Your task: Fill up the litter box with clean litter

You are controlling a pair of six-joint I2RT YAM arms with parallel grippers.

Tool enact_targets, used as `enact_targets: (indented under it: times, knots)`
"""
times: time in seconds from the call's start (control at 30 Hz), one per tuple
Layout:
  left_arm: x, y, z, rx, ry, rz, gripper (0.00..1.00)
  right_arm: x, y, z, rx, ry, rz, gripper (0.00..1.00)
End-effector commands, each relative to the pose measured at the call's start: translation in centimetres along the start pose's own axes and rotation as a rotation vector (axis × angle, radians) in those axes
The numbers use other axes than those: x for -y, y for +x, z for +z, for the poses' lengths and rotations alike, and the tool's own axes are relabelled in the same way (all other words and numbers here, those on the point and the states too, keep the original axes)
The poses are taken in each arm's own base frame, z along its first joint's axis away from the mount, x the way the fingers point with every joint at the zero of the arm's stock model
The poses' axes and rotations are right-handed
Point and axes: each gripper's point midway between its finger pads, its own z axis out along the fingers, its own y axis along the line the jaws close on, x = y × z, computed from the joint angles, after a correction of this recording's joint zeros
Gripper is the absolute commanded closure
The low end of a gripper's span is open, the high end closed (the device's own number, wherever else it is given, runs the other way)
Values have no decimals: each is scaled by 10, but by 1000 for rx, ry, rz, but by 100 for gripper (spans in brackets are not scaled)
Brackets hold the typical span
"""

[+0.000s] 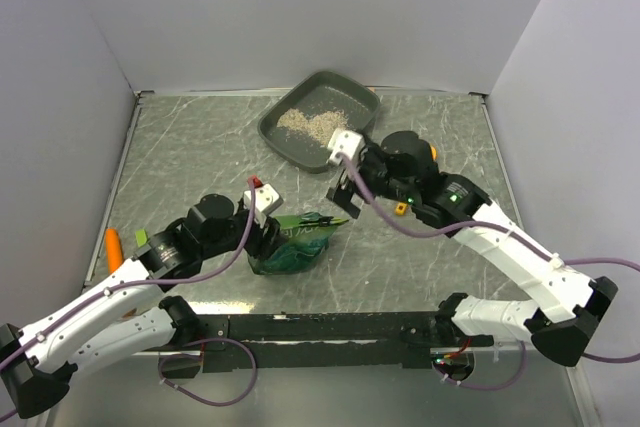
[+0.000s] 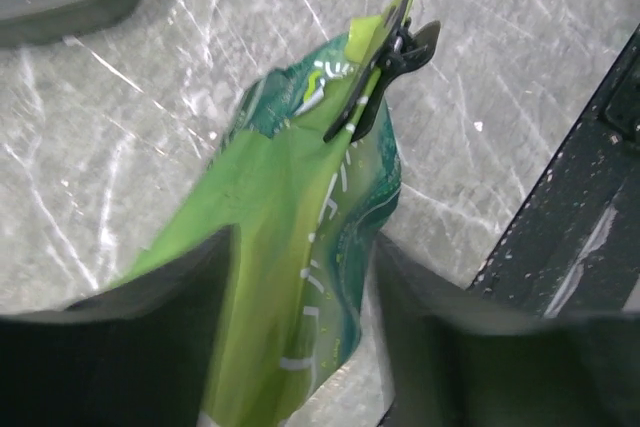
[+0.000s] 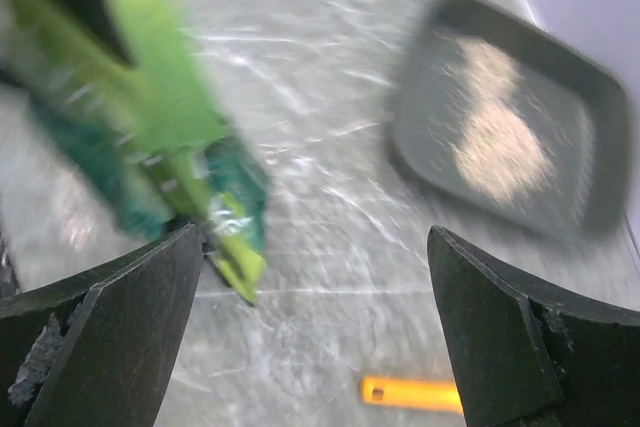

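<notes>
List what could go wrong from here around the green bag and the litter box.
1. The green bag sits between the left hand's fingers, which look loose. Pulling back could catch the bag and topple it.
2. The right hand is open and off the bag, with its wrist close by the litter box. A careless swing could bump the rim and scatter the clean litter.
</notes>
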Motion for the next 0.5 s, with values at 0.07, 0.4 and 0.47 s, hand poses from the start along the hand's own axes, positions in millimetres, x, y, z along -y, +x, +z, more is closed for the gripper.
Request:
enact_targets:
  times: [0.07,0.4,0.47]
  knots:
    - [0,-73,-25,198,-26,12,1,54,-17,-34,-6,319,317,0]
    - [-35,-137,-44,324,-257,-130,3,72,-5,-51,13,551,688,0]
    - [-46,-142,-46,325,-325,-181,3,80,-7,-59,59,611,719,0]
